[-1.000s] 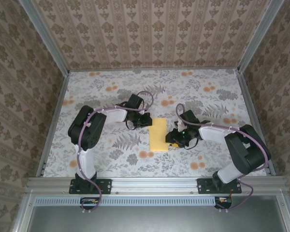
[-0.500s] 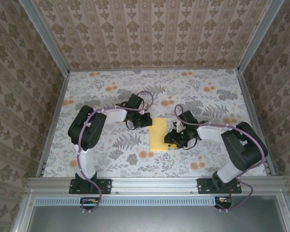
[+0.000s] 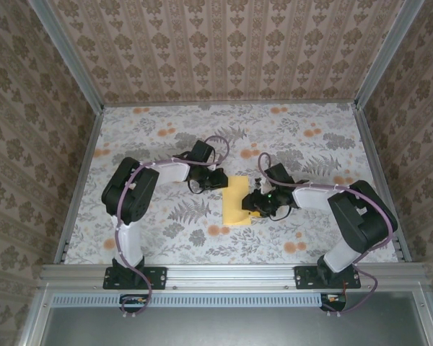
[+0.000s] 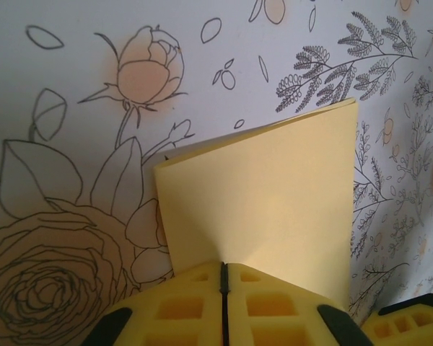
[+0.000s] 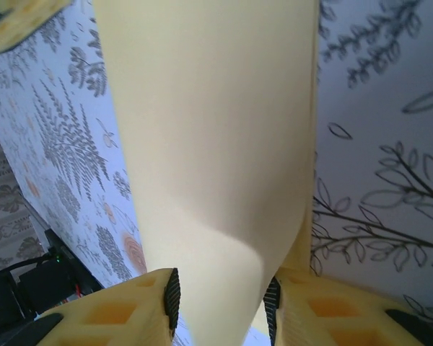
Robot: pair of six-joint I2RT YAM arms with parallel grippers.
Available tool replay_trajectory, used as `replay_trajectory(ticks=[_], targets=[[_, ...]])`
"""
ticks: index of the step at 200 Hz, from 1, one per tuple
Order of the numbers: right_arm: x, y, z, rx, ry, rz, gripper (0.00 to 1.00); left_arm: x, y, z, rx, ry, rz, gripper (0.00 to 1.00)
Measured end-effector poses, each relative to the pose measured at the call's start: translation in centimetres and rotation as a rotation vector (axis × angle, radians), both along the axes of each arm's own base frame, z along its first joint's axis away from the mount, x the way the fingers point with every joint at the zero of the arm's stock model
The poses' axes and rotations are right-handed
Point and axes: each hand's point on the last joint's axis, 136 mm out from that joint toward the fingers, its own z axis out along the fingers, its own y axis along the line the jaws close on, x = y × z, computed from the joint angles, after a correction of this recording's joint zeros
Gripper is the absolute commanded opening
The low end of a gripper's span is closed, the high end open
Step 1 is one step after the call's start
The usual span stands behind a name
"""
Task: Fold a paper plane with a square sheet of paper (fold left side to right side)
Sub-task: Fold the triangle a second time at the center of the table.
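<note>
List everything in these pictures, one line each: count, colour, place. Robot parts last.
paper: one, yellow, folded into a narrow rectangle, lying mid-table between the two grippers
table: one, white with grey leaves and orange flowers, under everything
walls: three, beige patterned wallpaper, left, back and right of the table
rail: one, silver metal, along the near edge
arms: two, black and white, left arm and right arm, bases on the rail, both reaching to the paper
left gripper: one, yellow fingers, shut, at the paper's far left corner
right gripper: one, yellow fingers with black pads, fingers apart with paper between them, at the paper's right edge
</note>
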Motion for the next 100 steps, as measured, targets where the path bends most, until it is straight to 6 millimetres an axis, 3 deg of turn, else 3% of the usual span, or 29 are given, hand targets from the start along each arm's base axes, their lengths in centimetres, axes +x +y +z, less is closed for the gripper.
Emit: replay_trajectory(ticks=[31,64,83,100], targets=[[1.0,0.1,0.4,0.020,-0.032,-0.005,0.40,0.3,0.2,1.5,-0.007,-0.043,-0.014,0.34],[2.4,0.1,0.6,0.032,-0.031,-0.025,0.40,0.9,1.0,6.6,-0.052,-0.198,-0.026,0.44],[2.7,0.1,0.5,0.048,-0.007,-0.044,0.40,-0.1,1.8,9.8,-0.081,-0.307,-0.047,0.51],[2.9,0.2,0.5,0.058,0.016,-0.061,0.40,-1.9,2.2,11.2,-0.090,-0.384,-0.087,0.58]])
